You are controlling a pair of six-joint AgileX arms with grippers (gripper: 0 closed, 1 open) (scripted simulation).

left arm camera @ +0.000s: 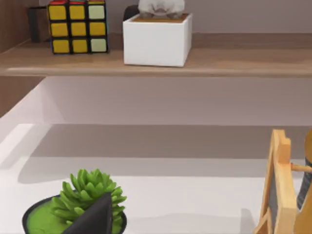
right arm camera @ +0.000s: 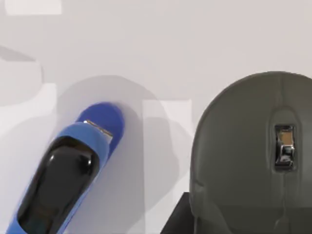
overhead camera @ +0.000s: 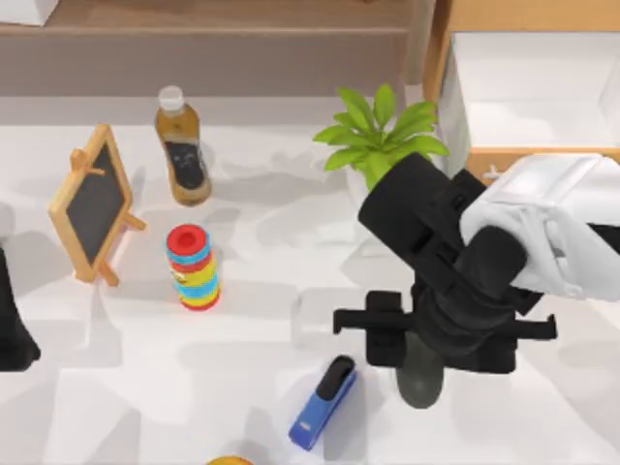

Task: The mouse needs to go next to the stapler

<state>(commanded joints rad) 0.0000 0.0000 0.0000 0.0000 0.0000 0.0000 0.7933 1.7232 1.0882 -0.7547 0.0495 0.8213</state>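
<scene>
The dark grey mouse (overhead camera: pixel 421 380) is at the front right of the table, with my right gripper (overhead camera: pixel 424 360) shut on it from above. In the right wrist view the mouse (right arm camera: pixel 248 151) looms large, its scroll wheel showing, and one black finger (right arm camera: pixel 176 220) sits against its side. The blue stapler (overhead camera: pixel 323 402) with its black top arm lies slanted just left of the mouse, a small gap between them; the stapler (right arm camera: pixel 66 170) also appears beside the mouse in the right wrist view. My left arm (overhead camera: pixel 12 329) stays parked at the table's left edge.
A striped can (overhead camera: pixel 192 266) stands mid-left, with a small chalkboard easel (overhead camera: pixel 92 203) and a bottle (overhead camera: pixel 181 145) behind it. A potted plant (overhead camera: pixel 383 136) and a wooden box (overhead camera: pixel 533 97) are at the back right. An orange object (overhead camera: pixel 230 461) peeks in at the front edge.
</scene>
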